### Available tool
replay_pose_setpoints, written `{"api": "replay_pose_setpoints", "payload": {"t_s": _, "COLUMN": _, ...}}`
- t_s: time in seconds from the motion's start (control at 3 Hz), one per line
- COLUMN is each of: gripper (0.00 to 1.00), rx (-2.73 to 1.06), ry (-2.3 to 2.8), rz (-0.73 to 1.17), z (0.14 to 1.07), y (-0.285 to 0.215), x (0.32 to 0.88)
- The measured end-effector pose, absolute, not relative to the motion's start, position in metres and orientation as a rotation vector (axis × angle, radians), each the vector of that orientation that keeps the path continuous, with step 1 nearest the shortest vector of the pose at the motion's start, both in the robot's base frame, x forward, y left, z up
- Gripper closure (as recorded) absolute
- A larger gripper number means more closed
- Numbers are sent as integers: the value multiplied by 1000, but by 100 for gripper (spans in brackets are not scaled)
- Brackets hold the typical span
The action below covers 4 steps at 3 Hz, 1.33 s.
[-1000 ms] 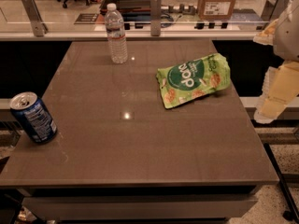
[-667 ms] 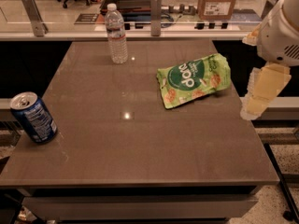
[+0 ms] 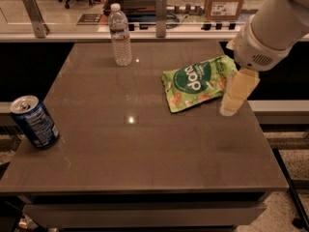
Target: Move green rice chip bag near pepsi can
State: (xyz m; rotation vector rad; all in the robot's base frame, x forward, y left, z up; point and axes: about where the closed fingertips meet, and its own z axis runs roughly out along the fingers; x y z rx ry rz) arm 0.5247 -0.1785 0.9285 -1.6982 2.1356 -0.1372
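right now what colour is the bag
Chip bag: light green, dark green circle; camera view. Gripper at its right edge.

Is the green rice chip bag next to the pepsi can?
No: the green rice chip bag lies far right of the pepsi can, with the gripper at its right edge.
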Motion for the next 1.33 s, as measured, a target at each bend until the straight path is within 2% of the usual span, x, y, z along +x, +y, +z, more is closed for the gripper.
{"api": "replay_pose_setpoints", "payload": {"t_s": 0.67, "gripper": 0, "rx": -1721, "ry": 2092, "rz": -32, "z": 893, "y": -152, "x": 587}}
{"api": "replay_pose_setpoints", "payload": {"t_s": 1.33, "gripper": 0, "rx": -1730, "ry": 2127, "rz": 52, "z": 847, "y": -143, "x": 619}}
